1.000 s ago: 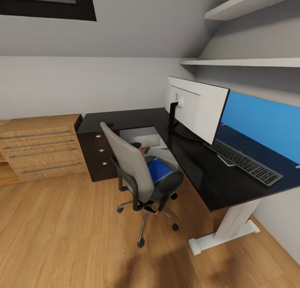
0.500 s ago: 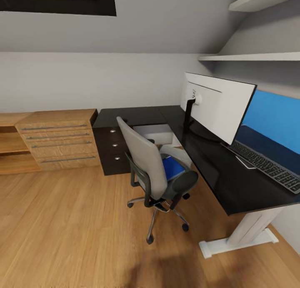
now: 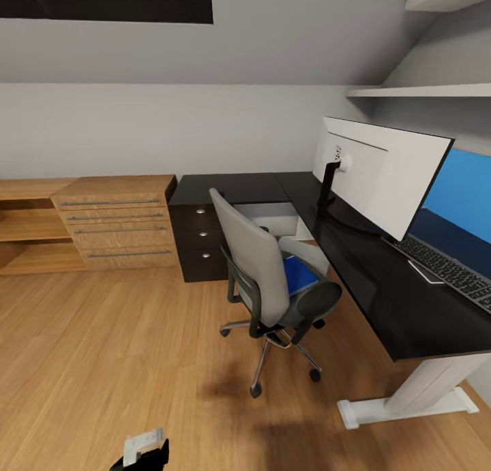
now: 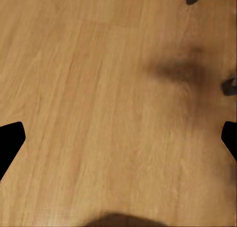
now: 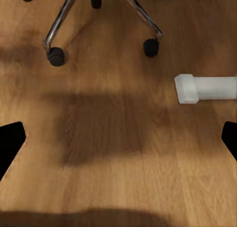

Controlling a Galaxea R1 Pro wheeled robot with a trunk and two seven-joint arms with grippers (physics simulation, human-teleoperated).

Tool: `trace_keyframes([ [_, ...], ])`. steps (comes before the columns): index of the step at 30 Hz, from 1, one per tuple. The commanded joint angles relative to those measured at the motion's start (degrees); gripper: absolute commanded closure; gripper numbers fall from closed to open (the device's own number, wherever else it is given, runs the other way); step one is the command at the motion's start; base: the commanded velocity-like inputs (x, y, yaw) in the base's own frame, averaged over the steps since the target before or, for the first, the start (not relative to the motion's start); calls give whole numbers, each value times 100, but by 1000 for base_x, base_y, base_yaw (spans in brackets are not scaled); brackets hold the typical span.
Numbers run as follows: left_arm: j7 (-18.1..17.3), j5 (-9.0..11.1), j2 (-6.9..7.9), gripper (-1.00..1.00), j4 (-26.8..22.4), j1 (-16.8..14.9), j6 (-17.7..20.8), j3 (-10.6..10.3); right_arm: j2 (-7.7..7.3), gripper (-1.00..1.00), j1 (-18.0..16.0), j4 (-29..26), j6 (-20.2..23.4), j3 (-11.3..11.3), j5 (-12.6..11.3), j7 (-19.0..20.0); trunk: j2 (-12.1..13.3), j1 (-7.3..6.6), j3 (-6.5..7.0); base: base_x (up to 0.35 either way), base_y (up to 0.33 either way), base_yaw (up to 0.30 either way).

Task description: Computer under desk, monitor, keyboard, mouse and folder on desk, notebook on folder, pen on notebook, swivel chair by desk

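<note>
The folder [image 3: 299,275] lies on the chair [image 3: 273,287] seat beside the desk [image 3: 382,287]. Both tools hang wide open, empty, over the floor. Next: approach and grasp it.

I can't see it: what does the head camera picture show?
A grey swivel chair with a blue folder on its seat stands beside a black desk carrying a monitor and keyboard; oak drawers line the wall.
</note>
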Motion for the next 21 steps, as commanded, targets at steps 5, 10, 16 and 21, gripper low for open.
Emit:
trace_keyframes([
  [5, 624, 73, -140, -100, -1123, 0, 1015, -438, 123, -100, -8, -239, 362, -35, 80, -35, -2, 0, -6, 0, 0, 4],
  [10, 1222, 79, -403, -100, -1837, 0, 1726, -678, 173, -100, -22, -1008, 1494, -43, 62, -29, -2, 0, -6, 0, 0, 0],
  [16, 1422, 93, -443, -100, -2551, 0, 2269, -1087, 494, -100, -36, -2007, 2891, -40, 53, -21, -2, 0, -6, 0, 0, 0],
  [21, 1453, 98, -443, -100, -2634, 0, 2290, -1132, 724, -100, -297, -2789, 3468, 551, 14, -79, -203, 109, -96, 0, 0, 0],
])
